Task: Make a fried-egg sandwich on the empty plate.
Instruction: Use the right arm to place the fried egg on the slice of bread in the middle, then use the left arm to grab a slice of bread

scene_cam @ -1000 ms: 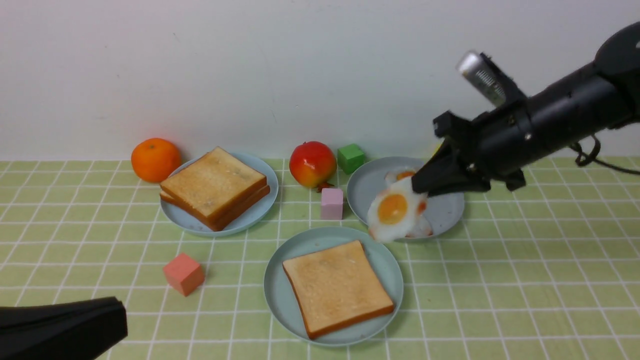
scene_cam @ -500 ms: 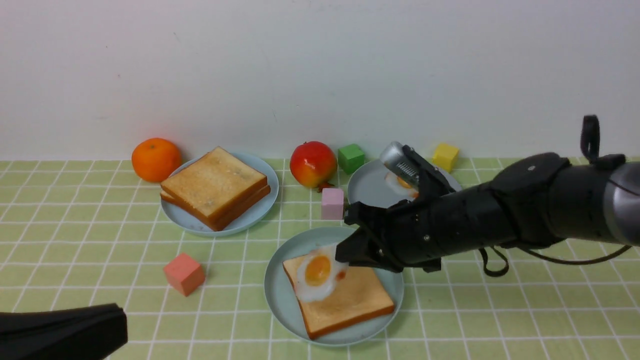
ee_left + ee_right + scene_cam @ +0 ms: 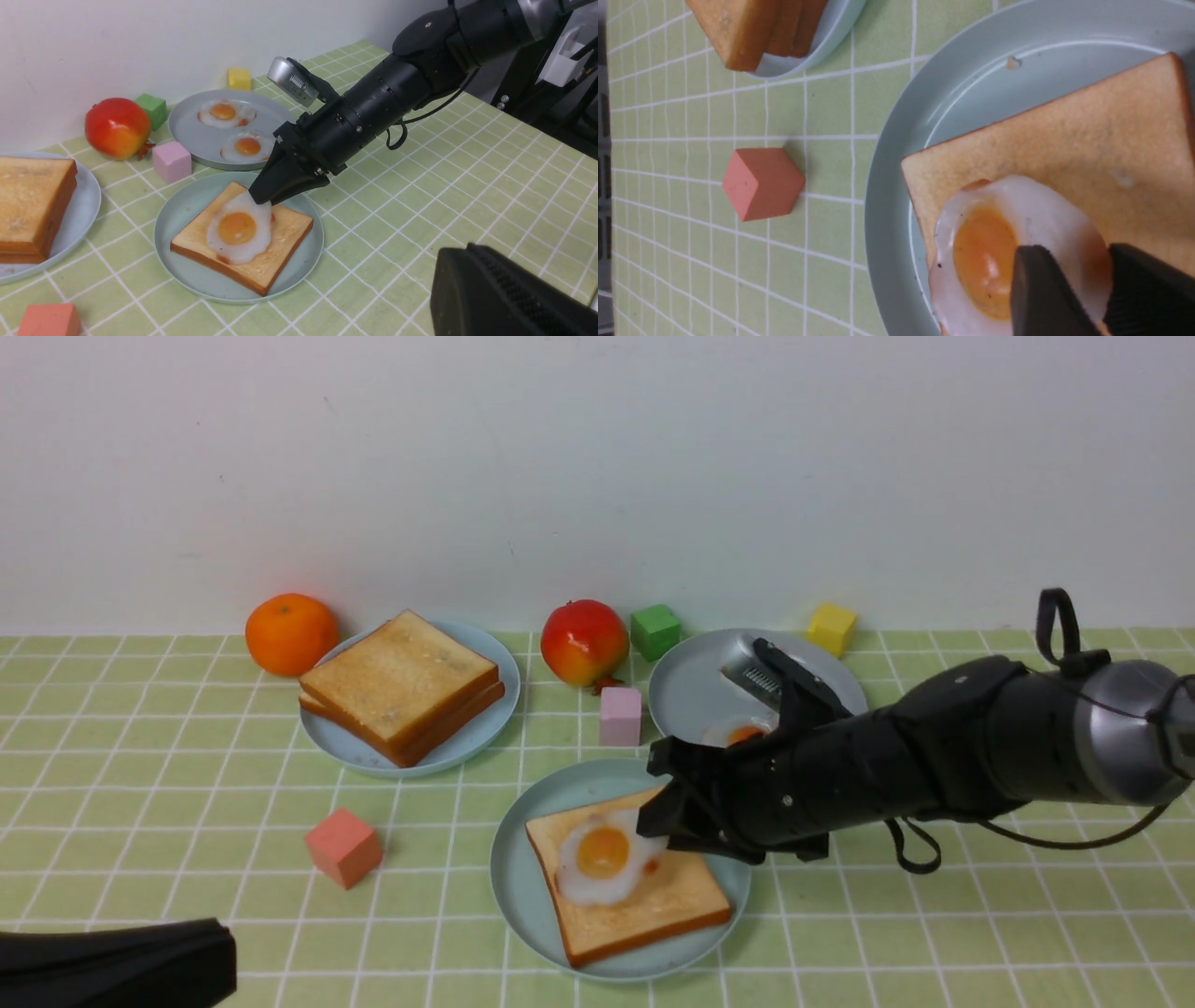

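Half built, by the look of it: bottom toast (image 3: pixel 672 901) flat on the plate (image 3: pixel 523 896) at the table's front middle, with the egg (image 3: pixel 602 857) laid over its back-left part, yolk up. Being let go at the egg's right edge by the right gripper (image 3: pixel 656 823), jaws partly open and still opening. No top slice on.

Left to do, as judged: finish opening and back off, fetch a slice from the toast stack (image 3: pixel 401 686) on the blue plate (image 3: pixel 471 742) at back left, and set it over the egg.

Behind and to the right, the grey plate (image 3: pixel 686 691) with two spare eggs (image 3: pixel 223 112), partly hidden by the arm in the front view.

Low at front left, the left gripper (image 3: pixel 112 961), well apart from the food, closed.
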### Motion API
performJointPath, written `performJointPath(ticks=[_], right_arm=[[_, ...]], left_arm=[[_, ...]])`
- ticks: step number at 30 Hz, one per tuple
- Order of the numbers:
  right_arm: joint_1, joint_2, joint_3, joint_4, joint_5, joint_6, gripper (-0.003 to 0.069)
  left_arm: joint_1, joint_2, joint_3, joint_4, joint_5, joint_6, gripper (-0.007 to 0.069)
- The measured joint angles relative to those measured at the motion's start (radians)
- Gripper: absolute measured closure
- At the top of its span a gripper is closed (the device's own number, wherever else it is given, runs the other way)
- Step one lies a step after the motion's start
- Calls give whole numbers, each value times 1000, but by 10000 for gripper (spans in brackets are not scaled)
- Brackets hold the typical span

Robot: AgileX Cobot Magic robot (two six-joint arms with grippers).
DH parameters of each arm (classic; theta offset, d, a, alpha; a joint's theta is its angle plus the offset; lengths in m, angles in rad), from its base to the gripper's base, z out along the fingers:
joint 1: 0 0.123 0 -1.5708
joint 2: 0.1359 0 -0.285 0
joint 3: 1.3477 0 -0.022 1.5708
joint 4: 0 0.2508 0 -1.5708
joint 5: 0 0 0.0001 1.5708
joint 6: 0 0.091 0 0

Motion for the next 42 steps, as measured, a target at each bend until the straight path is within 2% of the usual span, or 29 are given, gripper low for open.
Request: performJointPath(ticks=[5, 8, 12, 17, 18, 20, 23, 26, 29, 38, 42], right_arm=[[-20, -10, 0, -92, 52, 0, 265], [-58, -45, 0, -143, 102, 29, 223], [-113, -121, 0, -237, 171, 89, 226], [-164, -274, 0, -409, 273, 181, 317], [-173, -351, 0, -524, 321, 231, 380], [-176, -450, 0, -661, 381, 319, 468], [-176, -577, 2, -818, 465, 436, 582], [-176, -693, 3, -938, 551, 504, 652], [-176, -815, 9, -996, 610, 530, 662], [-176, -1096, 121, -1003, 650, 537, 652], [-176, -1164, 168, -1003, 644, 537, 652]], left_arm=[[0, 0, 0, 0, 49, 0, 623], [0, 0, 0, 0, 78, 0, 620], [0, 16, 0, 0, 93, -21, 620], [0, 105, 0, 10, 95, -113, 620], [0, 178, 0, 24, 85, -144, 620], [0, 278, -1, 47, 49, -157, 622], [11, 426, -41, 84, 24, -162, 638], [65, 587, -139, 92, 33, -158, 638], [166, 744, -269, 71, 62, -84, 638], [450, 1122, -611, -86, 160, 270, 638], [519, 1254, -718, -101, 170, 307, 638]])
